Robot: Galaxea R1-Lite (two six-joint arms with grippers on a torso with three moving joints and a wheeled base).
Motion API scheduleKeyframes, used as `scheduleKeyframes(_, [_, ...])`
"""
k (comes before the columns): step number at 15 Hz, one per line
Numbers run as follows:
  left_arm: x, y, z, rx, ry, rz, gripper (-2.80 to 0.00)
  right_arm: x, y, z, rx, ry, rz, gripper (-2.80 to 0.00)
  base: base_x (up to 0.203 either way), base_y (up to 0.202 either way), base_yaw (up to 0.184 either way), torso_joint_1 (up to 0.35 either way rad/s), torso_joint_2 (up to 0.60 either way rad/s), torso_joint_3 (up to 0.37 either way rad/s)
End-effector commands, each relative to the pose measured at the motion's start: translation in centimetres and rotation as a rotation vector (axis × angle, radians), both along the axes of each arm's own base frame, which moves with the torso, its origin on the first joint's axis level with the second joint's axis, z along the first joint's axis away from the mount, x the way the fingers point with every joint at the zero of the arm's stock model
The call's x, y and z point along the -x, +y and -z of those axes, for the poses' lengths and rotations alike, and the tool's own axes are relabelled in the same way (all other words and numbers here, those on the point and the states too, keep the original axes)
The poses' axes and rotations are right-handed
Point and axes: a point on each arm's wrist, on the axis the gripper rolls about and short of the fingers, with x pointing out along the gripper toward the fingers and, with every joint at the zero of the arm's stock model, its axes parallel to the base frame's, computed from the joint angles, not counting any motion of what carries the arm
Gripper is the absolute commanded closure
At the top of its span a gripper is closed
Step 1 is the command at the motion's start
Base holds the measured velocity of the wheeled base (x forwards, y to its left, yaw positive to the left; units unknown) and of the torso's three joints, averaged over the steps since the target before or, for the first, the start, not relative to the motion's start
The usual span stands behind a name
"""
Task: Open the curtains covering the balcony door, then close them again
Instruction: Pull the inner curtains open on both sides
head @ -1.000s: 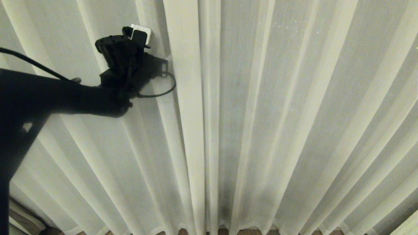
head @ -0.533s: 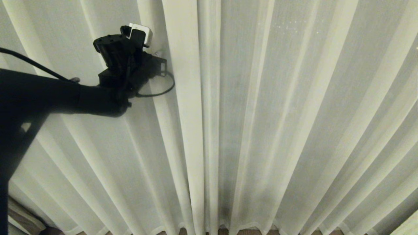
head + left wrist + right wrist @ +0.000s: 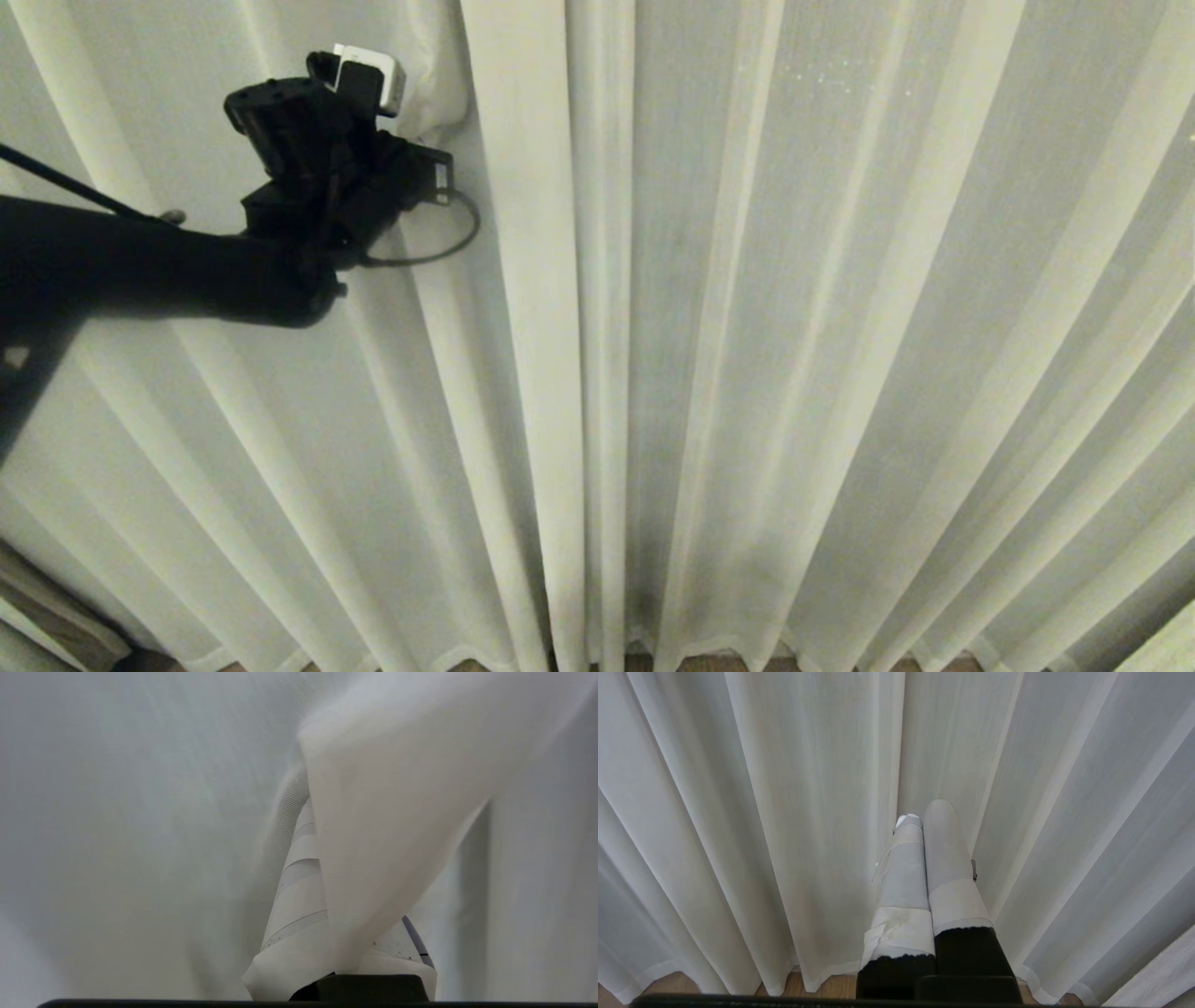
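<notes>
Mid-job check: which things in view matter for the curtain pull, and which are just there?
In play:
- curtains, drawn shut
- left claw, shut on a curtain fold

Not in play:
- right claw, shut, holding nothing, in front of the curtains
- floor

Curtains (image 3: pixel 747 327) hide everything behind; a fold covers the left pincer (image 3: pixel 327 896) tips

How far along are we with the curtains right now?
Early. Done: the left gripper is shut on a pinched fold of the curtains, which bunches at its fingers. In hand: starting the pull to open them. Left: nearly everything; the curtains fill the whole head view, no balcony door shows, and closing them comes after. The right gripper is shut and holds nothing, low in front of the pleats.
</notes>
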Motion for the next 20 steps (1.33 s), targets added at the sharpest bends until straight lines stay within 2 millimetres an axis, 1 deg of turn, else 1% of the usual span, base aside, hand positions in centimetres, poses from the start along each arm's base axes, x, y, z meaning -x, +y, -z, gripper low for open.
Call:
scheduleKeyframes(1, [1.0,0.5,-1.3,0.005,-0.029,-0.007,0.00,0.0,0.0,0.0,0.001,0.000,0.000,0.00,0.000,0.000,0.000,0.000,0.00,0.000])
scheduleKeyframes(5, [1.2,0.7,-1.7,0.007,-0.041,-0.006,0.00,0.0,0.0,0.0,0.001,0.001,0.000,0.00,0.000,0.000,0.000,0.000,0.00,0.000])
scheduleKeyframes(8, [1.4,0.8,-2.1,0.026,-0.117,-0.009,0.00,0.0,0.0,0.0,0.000,0.000,0.000,0.00,0.000,0.000,0.000,0.000,0.00,0.000])
scheduleKeyframes(13, [2.4,1.6,-1.3,0.026,-0.114,-0.021,0.00,0.0,0.0,0.0,0.001,0.000,0.000,0.00,0.000,0.000,0.000,0.000,0.00,0.000])
scheduleKeyframes(17, [2.6,2.4,-1.7,0.030,-0.139,-0.042,0.00,0.0,0.0,0.0,0.001,0.000,0.000,0.00,0.000,0.000,0.000,0.000,0.00,0.000])
scheduleKeyframes(20, [2.5,3.4,-1.9,0.031,-0.155,-0.067,0.00,0.0,0.0,0.0,0.001,0.000,0.000,0.00,0.000,0.000,0.000,0.000,0.00,0.000])
